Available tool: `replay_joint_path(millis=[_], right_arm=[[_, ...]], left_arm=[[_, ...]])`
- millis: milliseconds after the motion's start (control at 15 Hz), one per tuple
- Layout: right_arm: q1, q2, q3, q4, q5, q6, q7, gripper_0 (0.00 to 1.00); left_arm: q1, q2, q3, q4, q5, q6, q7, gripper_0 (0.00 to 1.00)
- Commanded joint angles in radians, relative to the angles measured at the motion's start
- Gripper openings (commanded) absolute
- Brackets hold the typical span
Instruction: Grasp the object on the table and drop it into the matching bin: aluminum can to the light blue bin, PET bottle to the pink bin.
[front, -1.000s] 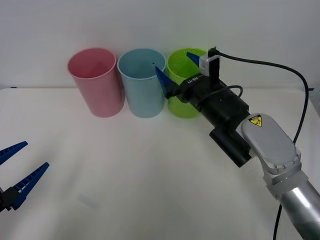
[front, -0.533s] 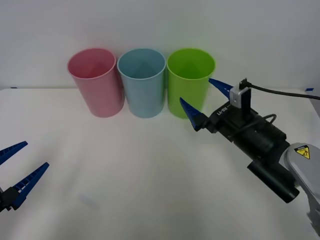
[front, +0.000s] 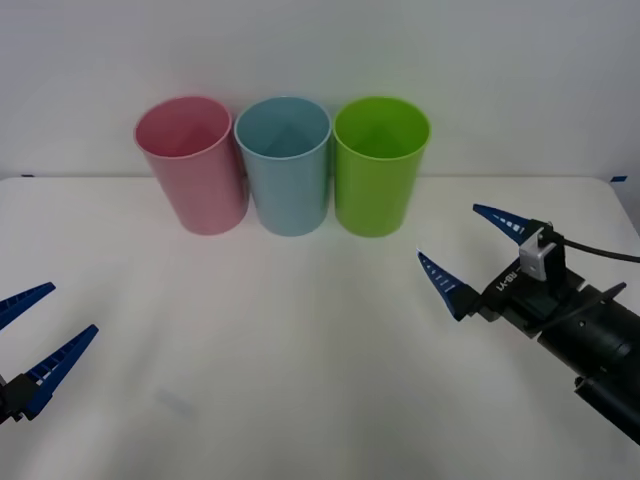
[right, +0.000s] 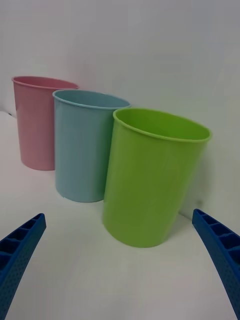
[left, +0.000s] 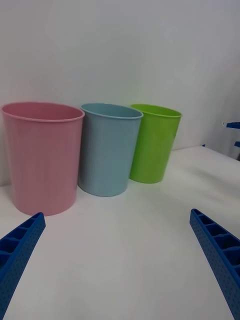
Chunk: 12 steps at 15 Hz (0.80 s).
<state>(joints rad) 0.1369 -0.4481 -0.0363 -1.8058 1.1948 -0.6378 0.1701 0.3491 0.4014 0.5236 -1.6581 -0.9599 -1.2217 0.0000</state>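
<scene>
Our right gripper (front: 478, 247) is hanging well above the table (front: 300, 380) on the right side, fingers spread wide with nothing between them. The tips point toward the row of bins, and it sits a bit in front of and to the right of the green bin (front: 381, 165), not touching it. From its wrist cam we get both blue fingers (right: 17, 255) at the corners and the green bin (right: 152, 177) front and centre between them, with the blue bin (right: 82, 145) and pink bin (right: 37, 122) lined up behind it.

Our left gripper (front: 35, 335) is parked well above the near left edge of the table, also wide open and holding nothing. Its cam looks at the same three bins from the other side: pink bin (left: 42, 155) closest, then blue bin (left: 107, 147), then green bin (left: 152, 142).

In the front view the bins stand upright in a row at the back of the table, pink bin (front: 192, 165) left, blue bin (front: 285, 165) middle, green on the right, each just beside the next.

As for the can, we can't tell where it is.
</scene>
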Motion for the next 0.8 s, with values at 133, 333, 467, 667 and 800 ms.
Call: replay_joint_path(millis=[133, 333, 467, 667, 800], right_arm=[[0.096, 0.002, -0.093, 0.0, -0.052, -0.12, 0.009, 1.0], [0.164, 0.003, -0.166, 0.002, -0.089, -0.21, 0.009, 1.0], [0.208, 0.017, -0.223, 0.0, -0.092, -0.267, 0.009, 1.0], [0.259, 0.039, -0.292, 0.0, -0.092, -0.326, 0.009, 1.0], [0.285, 0.045, -0.31, 0.002, -0.096, -0.329, 0.009, 1.0]], left_arm=[[0.0, 0.0, 0.0, 0.0, 0.0, 0.0, 0.0, 1.0], [0.0, 0.0, 0.0, 0.0, 0.0, 0.0, 0.0, 1.0], [0.0, 0.0, 0.0, 0.0, 0.0, 0.0, 0.0, 1.0], [0.0, 0.0, 0.0, 0.0, 0.0, 0.0, 0.0, 1.0], [0.0, 0.0, 0.0, 0.0, 0.0, 0.0, 0.0, 1.0]])
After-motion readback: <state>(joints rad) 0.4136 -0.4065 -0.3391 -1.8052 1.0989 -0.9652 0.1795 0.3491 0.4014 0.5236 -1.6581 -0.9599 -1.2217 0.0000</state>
